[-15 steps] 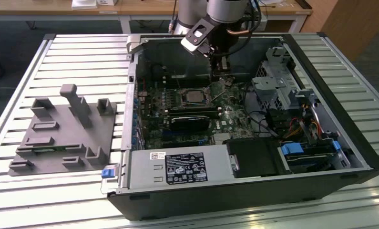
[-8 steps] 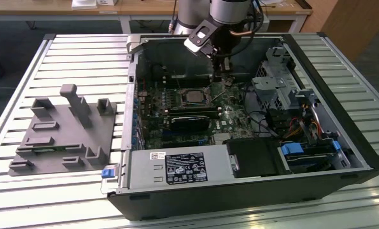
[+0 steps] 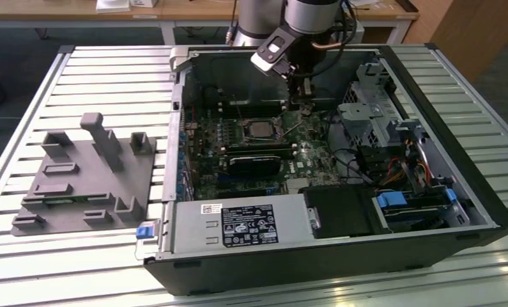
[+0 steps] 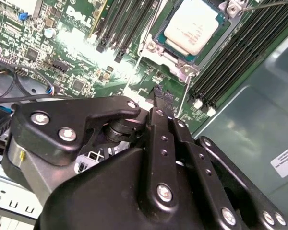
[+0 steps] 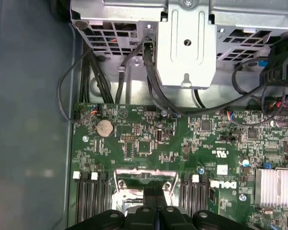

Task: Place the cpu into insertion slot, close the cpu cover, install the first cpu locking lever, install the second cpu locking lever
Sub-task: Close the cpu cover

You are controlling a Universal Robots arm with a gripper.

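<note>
The cpu (image 4: 194,26) shows its dull silver top, seated in the insertion slot (image 3: 258,130) on the green board. The cpu cover (image 4: 181,68) lies as a thin silver frame flat around the chip; its edge (image 5: 145,173) also shows in the first wrist view. One thin wire lever (image 4: 186,96) runs from a socket corner toward my fingertips, and another (image 4: 271,5) sticks out at the far corner. My gripper (image 3: 298,102) hangs just beside the socket, on the exterior view's right. Its black fingers (image 5: 155,194) are shut together, tip (image 4: 159,93) close above the board, with nothing seen between them.
Long black memory slots (image 4: 240,52) flank the socket. A black card (image 3: 254,163) and a grey labelled power-supply box (image 3: 236,227) sit nearer the case front. A metal drive cage (image 3: 369,115) with cables stands at the exterior view's right. A grey fixture (image 3: 83,173) stands outside the case.
</note>
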